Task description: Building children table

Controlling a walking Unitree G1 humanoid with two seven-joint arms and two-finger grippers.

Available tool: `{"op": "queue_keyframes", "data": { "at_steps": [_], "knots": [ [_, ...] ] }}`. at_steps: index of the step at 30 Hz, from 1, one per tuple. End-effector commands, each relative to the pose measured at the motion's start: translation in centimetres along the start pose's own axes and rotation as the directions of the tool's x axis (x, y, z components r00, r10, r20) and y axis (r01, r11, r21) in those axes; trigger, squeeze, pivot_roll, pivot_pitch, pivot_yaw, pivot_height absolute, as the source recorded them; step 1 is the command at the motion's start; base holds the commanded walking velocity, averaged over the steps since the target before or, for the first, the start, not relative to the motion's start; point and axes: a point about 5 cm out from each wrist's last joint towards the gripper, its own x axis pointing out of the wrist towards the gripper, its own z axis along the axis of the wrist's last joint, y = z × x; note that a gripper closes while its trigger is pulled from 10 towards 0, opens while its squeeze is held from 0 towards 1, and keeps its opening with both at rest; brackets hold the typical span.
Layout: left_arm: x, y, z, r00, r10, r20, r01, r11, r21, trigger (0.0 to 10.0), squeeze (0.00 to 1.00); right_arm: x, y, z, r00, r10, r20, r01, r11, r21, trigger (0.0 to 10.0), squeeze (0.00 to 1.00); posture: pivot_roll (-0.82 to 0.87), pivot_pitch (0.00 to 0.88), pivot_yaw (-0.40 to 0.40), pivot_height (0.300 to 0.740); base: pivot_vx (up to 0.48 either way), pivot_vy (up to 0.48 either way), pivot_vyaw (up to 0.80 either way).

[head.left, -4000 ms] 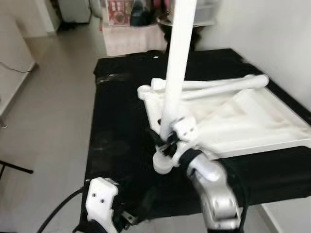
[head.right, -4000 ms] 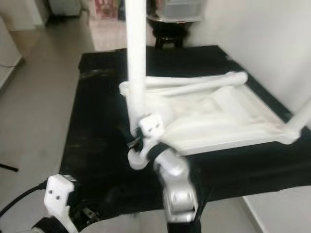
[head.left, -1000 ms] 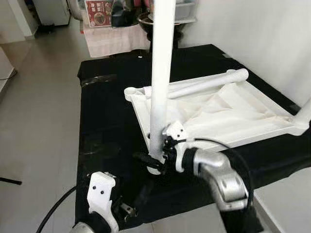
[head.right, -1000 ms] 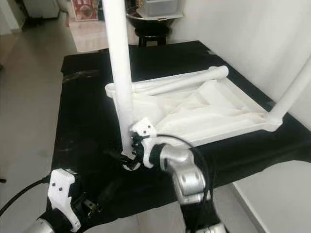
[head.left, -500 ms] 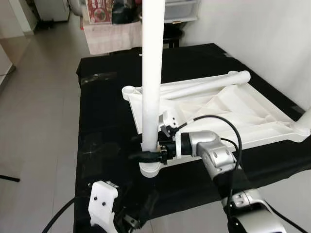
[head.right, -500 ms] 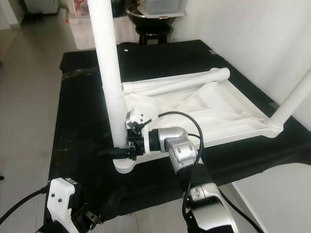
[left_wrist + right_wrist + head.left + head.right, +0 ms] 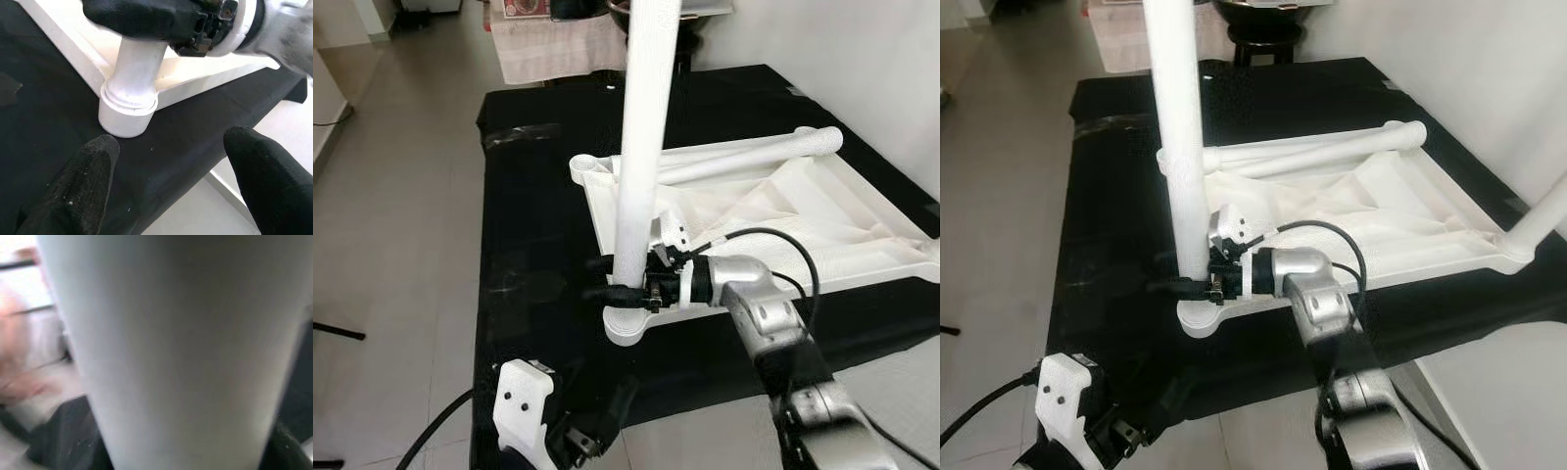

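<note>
One table leg (image 7: 641, 147), standing upright in the near corner socket (image 7: 628, 328) at frame centre.
Right end effector (image 7: 612, 279) is clamping it low, reaching from frame right; left end effector (image 7: 171, 186) is gaping empty, lower left.

No text, label, brand, number or sign can be read anywhere here; the printed panel at the far top edge of the left eye view is too small and blurred.
</note>
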Motion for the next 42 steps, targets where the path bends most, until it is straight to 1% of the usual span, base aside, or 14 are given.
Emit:
{"op": "queue_keyframes", "data": {
  "at_steps": [1, 2, 3, 5, 14, 15, 16, 17, 18, 20, 28, 29, 30, 42],
  "knots": [
    [0.0, 0.3, -0.3, 1.0, 0.002, -0.017, -0.002, 1.0, -0.002, 10.0, 0.0, -2.3, -0.9, -2.5, 0.881, -0.45, -0.147, 0.457, 0.889, 0.015, 0.0, 0.0, 0.05, 0.209, -0.044, 0.74, 0.0, 0.0, 0.0],
    [0.0, 0.3, -0.3, 1.0, 0.002, -0.017, -0.002, 1.0, -0.002, 10.0, 0.0, -2.3, -0.9, -2.5, 0.881, -0.45, -0.147, 0.457, 0.889, 0.015, 0.0, 0.0, 0.05, 0.209, -0.044, 0.74, 0.0, 0.0, 0.0],
    [0.0, 0.6, -0.3, 1.0, 0.004, -0.017, -0.004, 1.0, -0.001, 10.0, 0.0, -4.0, 0.8, -3.5, 0.742, -0.635, -0.216, 0.656, 0.754, 0.035, 0.0, 0.0, 0.02, 0.198, -0.031, 0.74, 0.0, 0.0, 0.0],
    [0.3, 1.0, -0.3, 1.0, 0.001, -0.016, -0.001, 1.0, 0.001, 10.0, 0.0, -4.6, 2.3, -3.3, 0.688, -0.689, -0.227, 0.707, 0.707, -0.004, 0.0, 0.0, 0.0, 0.186, -0.012, 0.74, 0.0, 0.0, 0.0],
    [1.4, 2.0, -0.6, 1.0, -0.012, -0.02, 0.012, 1.0, -0.003, 10.0, 0.0, -3.4, 3.2, -3.3, 0.747, -0.627, -0.22, 0.632, 0.773, -0.057, 0.0, 0.0, 0.02, 0.124, -0.031, 0.74, 0.0, 0.0, 0.0],
    [1.6, 2.3, -0.7, 1.0, 0.005, -0.013, -0.005, 1.0, -0.002, 10.0, 0.0, -2.5, 3.2, -3.6, 0.787, -0.575, -0.226, 0.579, 0.813, -0.052, 10.0, 0.0, 0.02, 0.098, -0.042, 0.74, 0.0, 0.0, 0.0],
    [1.7, 2.4, -0.7, 1.0, 0.021, -0.006, -0.021, 1.0, -0.002, 10.0, 0.0, -1.7, 3.4, -3.7, 0.83, -0.518, -0.208, 0.527, 0.85, -0.01, 10.0, 0.0, 0.03, 0.091, -0.05, 0.74, 0.0, 0.0, 0.0],
    [1.8, 2.5, -0.7, 0.999, 0.032, -0.001, -0.032, 0.999, -0.001, 10.0, 0.0, -1.0, 3.6, -3.7, 0.874, -0.449, -0.188, 0.463, 0.886, 0.036, 10.0, 1.0, 0.03, 0.089, -0.052, 0.74, 0.0, 0.0, 0.0],
    [1.8, 2.5, -0.7, 0.999, 0.032, -0.001, -0.032, 0.999, -0.001, 10.0, 0.0, -1.0, 3.6, -3.7, 0.874, -0.449, -0.188, 0.463, 0.886, 0.036, 10.0, 1.0, 0.03, 0.089, -0.052, 0.74, 0.0, 0.0, 0.0],
    [1.8, 2.6, -0.8, 0.999, 0.04, 0.002, -0.04, 0.999, -0.002, 10.0, 0.0, -0.1, 4.0, -3.1, 0.963, -0.249, -0.107, 0.262, 0.955, 0.138, 10.0, 1.0, 0.03, 0.085, -0.063, 0.74, 0.0, 0.0, 0.0],
    [1.6, 2.0, -0.8, 0.999, 0.032, 0.003, -0.032, 0.999, -0.006, 10.0, 0.0, -0.5, 3.6, -2.1, 0.996, 0.074, -0.056, -0.068, 0.992, 0.106, 10.0, 1.0, 0.05, 0.094, -0.071, 0.74, 0.0, 0.0, 0.0],
    [1.6, 1.8, -0.8, 1.0, 0.027, 0.002, -0.027, 1.0, -0.008, 10.0, 0.0, -0.8, 3.0, -2.1, 0.984, 0.157, -0.082, -0.15, 0.985, 0.086, 10.0, 0.14, 0.06, 0.108, -0.077, 0.74, 0.0, 0.0, 0.0],
    [1.4, 1.5, -0.8, 1.0, 0.023, 0.001, -0.023, 1.0, -0.011, 10.0, 0.0, -1.0, 2.0, -2.0, 0.974, 0.199, -0.104, -0.192, 0.979, 0.072, 10.0, 0.0, 0.07, 0.119, -0.08, 0.74, 0.0, 0.0, 0.0],
    [0.6, 0.4, -0.6, 1.0, 0.018, -0.007, -0.018, 1.0, -0.018, 10.0, 0.0, -0.3, -2.0, -0.1, 0.95, 0.298, -0.091, -0.291, 0.953, 0.083, 10.0, 0.0, 0.11, 0.178, -0.093, 0.74, 0.0, 0.0, 0.0]
  ]
}}
